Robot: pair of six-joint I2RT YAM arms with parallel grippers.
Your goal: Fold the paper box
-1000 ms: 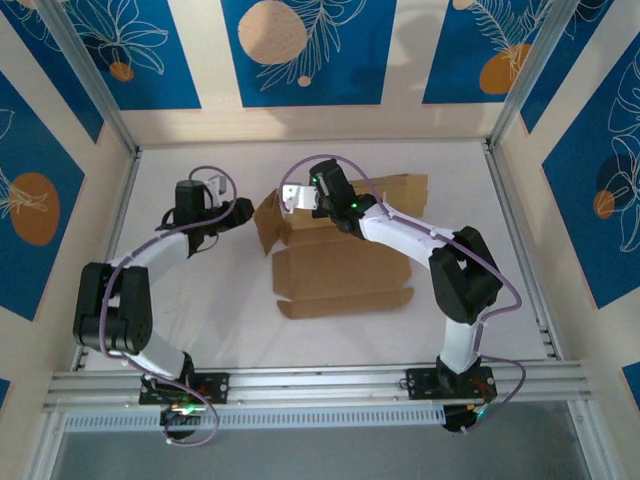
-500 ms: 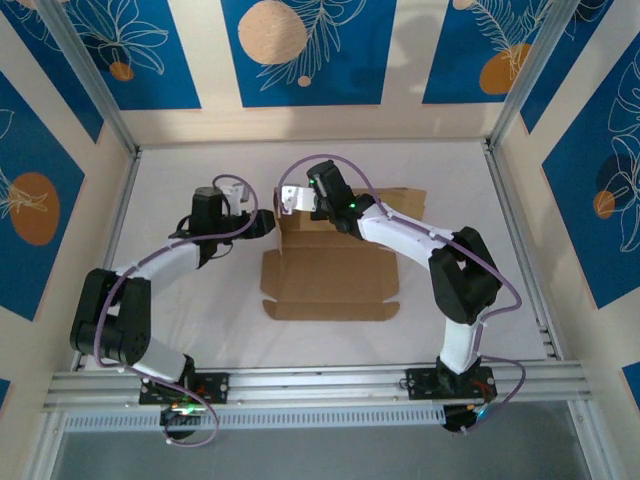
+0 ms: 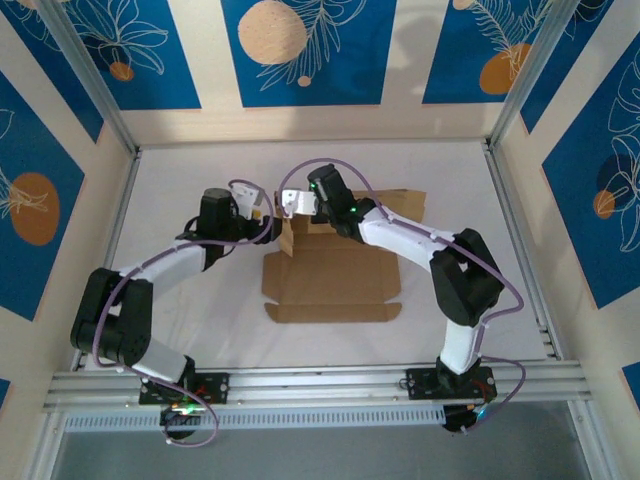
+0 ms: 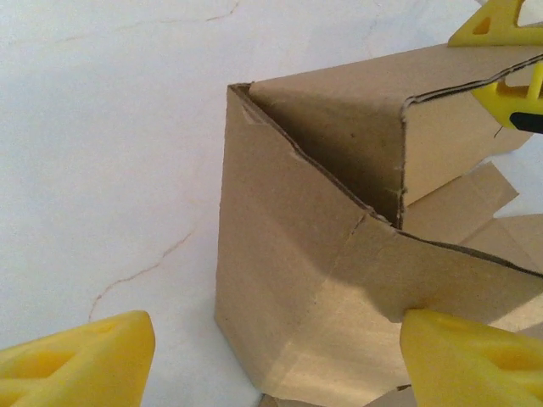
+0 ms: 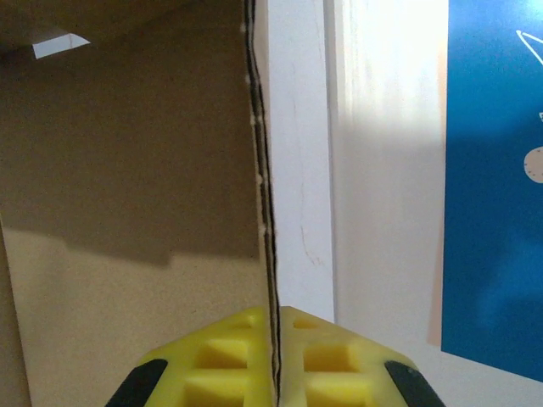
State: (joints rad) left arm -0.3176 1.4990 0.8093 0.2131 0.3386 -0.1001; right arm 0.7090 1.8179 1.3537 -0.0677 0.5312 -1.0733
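Note:
The paper box [image 3: 330, 280] is brown cardboard lying on the white table, its front flaps flat and its back wall raised. My right gripper [image 3: 298, 215] is shut on the top edge of that raised wall [image 5: 127, 212], the thin cardboard edge pinched between its yellow fingers [image 5: 229, 365]. My left gripper [image 3: 272, 230] is at the box's back left corner, open. In the left wrist view the folded corner [image 4: 288, 254] stands between the wide-apart yellow fingers [image 4: 76, 360], and a side flap reaches the right one. The right gripper's fingers [image 4: 517, 97] show at the top right.
White table surface [image 3: 180, 330] lies to the left of the box and in front of it. Blue patterned walls [image 5: 492, 170] close in the back and sides. An aluminium rail [image 3: 320, 380] runs along the near edge by the arm bases.
My left gripper has moved right to the box's back left corner and opened wider. The box's front has dropped flat and squared up. The right gripper has kept its hold.

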